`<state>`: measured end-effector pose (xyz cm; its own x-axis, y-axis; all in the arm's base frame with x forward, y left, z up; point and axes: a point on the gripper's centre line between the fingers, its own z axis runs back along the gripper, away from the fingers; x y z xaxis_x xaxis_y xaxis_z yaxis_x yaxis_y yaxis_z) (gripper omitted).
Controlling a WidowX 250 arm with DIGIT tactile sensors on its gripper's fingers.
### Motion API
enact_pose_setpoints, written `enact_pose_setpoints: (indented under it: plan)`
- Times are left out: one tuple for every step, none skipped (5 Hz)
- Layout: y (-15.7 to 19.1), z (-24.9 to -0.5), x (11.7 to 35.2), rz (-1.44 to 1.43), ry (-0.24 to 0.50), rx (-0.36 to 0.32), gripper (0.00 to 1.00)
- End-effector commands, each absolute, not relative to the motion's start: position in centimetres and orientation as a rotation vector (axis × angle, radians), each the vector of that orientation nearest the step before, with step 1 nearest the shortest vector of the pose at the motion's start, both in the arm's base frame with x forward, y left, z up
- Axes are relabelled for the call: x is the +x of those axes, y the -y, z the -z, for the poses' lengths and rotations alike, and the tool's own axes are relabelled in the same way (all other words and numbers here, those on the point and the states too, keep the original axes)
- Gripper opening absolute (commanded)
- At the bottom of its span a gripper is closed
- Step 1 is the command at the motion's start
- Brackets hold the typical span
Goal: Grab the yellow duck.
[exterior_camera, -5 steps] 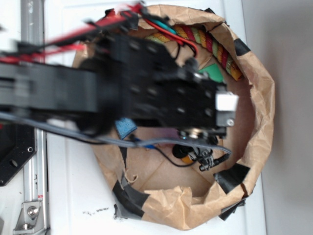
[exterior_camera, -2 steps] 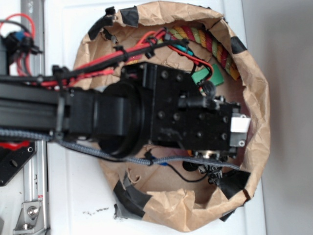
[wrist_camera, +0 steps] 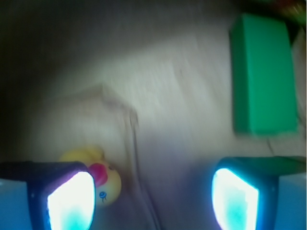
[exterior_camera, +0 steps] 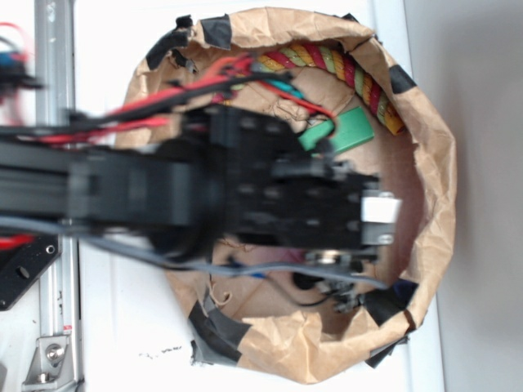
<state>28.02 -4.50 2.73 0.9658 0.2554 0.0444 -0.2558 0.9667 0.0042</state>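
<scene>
Since the previous exterior picture the arm has shifted: its black wrist block sits a little left and higher over the paper-lined basket (exterior_camera: 433,155), the green block (exterior_camera: 347,131) is far more exposed beside the striped rope (exterior_camera: 351,69), and the whole arm is smeared with motion blur.

Reading the wrist view from left to right: the left fingertip (wrist_camera: 69,201) glows at the bottom corner, and the yellow duck (wrist_camera: 98,175) lies just beside it, partly behind its inner edge, red-orange beak and one eye showing. A crease in the brown paper floor runs up the middle. The right fingertip stands well apart from the left one, with the green block beyond it at the far right. The gripper (wrist_camera: 153,201) is spread wide and carries nothing.

The risk, as I judge it, is the offset: the duck is not centred in the gap but crowds the left finger. A straight descent could land that finger on the rounded, glossy body and squirt it aside or pin it under the pad. Closing from here could merely clip its edge. The blur suggests speed, which makes a nudge likelier.
</scene>
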Motion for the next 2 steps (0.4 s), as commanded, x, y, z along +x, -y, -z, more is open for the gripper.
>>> enact_pose_setpoints:
  plan:
    - [5.29, -0.50, 26.51, -0.163, 0.006, 0.024, 1.00]
    - [5.96, -1.03, 26.28, -0.136, -0.009, -0.045, 1.00]
